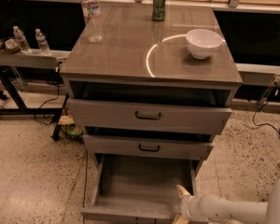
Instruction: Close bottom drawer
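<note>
Bottom drawer (140, 183) open, hand (179, 204) at its front right, speckled floor (30, 171)

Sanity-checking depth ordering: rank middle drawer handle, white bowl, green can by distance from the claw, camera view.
Claw sits at the bottom drawer front right corner.
1. Middle drawer handle, just above, left.
2. White bowl, cabinet top, right side.
3. Green can, top's far edge.

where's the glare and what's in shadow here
Camera view: a bright arc of glare curves across the cabinet top beside the white bowl; the bottom drawer is dim inside; the gripper at its front right corner is well lit.
</note>
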Action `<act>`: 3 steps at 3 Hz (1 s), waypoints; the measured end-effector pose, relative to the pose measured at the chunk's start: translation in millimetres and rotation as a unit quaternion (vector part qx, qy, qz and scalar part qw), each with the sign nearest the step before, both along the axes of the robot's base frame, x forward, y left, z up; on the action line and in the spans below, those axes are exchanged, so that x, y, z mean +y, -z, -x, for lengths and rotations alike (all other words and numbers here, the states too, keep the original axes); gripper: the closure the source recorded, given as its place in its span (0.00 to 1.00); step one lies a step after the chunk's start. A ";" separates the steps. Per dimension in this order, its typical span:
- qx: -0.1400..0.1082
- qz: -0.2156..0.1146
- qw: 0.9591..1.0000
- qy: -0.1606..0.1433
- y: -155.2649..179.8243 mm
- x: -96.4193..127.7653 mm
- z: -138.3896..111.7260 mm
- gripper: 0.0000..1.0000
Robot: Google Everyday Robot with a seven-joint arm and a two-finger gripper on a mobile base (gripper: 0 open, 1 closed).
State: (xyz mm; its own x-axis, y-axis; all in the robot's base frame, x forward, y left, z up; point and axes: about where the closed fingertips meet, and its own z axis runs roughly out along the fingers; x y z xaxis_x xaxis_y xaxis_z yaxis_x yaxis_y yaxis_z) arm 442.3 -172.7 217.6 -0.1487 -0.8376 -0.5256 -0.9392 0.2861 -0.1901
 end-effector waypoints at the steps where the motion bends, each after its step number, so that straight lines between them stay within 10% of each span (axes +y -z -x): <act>1: -0.009 -0.009 1.000 -0.002 22.5 1.7 -5.3 0.04; 3: -0.031 -0.024 0.999 -0.014 31.4 13.4 -20.2 0.50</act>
State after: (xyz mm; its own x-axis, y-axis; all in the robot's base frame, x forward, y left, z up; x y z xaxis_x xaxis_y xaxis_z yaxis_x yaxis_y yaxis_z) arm 462.6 -159.3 186.2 -0.0923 -0.8149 -0.5722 -0.9337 0.2705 -0.2346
